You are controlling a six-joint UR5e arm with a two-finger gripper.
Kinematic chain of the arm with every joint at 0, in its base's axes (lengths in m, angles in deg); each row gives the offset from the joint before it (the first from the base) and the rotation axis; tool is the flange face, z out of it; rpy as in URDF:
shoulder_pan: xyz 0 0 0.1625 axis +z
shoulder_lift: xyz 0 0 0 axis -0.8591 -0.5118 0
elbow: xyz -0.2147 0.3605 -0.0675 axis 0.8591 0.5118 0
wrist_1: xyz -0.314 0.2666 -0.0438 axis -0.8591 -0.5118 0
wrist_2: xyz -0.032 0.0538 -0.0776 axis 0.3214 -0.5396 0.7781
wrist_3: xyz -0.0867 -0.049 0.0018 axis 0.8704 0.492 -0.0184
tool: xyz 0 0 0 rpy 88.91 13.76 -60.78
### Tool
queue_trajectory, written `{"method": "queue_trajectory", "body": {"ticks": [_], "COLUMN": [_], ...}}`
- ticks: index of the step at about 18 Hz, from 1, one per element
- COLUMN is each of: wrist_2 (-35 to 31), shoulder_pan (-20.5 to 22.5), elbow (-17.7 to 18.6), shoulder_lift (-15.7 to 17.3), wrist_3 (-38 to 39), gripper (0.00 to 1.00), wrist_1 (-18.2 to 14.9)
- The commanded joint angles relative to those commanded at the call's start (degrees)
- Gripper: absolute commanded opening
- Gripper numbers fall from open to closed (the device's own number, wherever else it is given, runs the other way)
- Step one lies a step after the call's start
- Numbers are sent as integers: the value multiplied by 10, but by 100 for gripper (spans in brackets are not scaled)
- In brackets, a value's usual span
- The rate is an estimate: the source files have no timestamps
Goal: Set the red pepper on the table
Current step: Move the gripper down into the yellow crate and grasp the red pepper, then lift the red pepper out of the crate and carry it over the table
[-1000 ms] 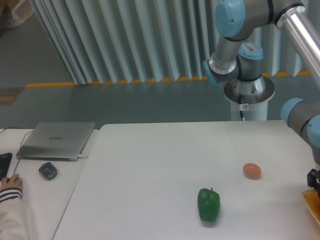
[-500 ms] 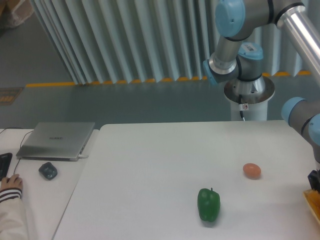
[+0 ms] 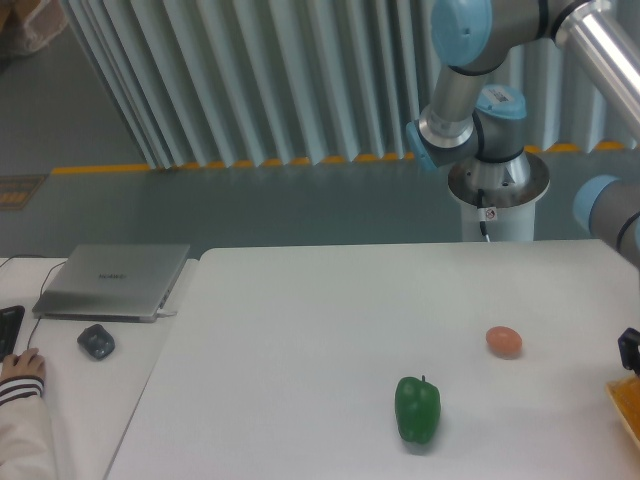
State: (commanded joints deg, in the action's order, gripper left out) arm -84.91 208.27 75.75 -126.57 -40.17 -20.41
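No red pepper shows; the gripper [image 3: 630,352] sits at the right edge, grip unclear; next it must carry the pepper over the bench [image 3: 300,330].

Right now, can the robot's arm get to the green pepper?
Probably yes. The green pepper stands alone on the table, with only the small orange egg-shaped thing off to one side and open space above. The arm leaves the picture at the right edge, and its gripper is only partly in view.
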Motion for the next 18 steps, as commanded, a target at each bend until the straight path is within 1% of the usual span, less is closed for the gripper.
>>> {"method": "queue_trajectory", "body": {"ticks": [1,4,6,7,9,10,11,13,15,17,18], "wrist_2": [17,48,69,78,95,119,128,123,122,114,94], "shoulder_pan": [1,1,-2,-5,-29,-41,-52,-85,-100,-113,-119], "elbow": [0,0,4,6,7,8,11,17,25,43,54], "shoulder_lift": [11,26,42,47,52,55,58,53,52,52,52], "wrist_3": [-4,-18,-42,-46,-47,-47,-46,-38,-25,-5,0], "gripper": [48,48,48,48,48,48,49,49,49,49,49], "wrist_1": [-20,-55,-83,-90,-102,-104,-102,-98,-91,-56,-39]}}
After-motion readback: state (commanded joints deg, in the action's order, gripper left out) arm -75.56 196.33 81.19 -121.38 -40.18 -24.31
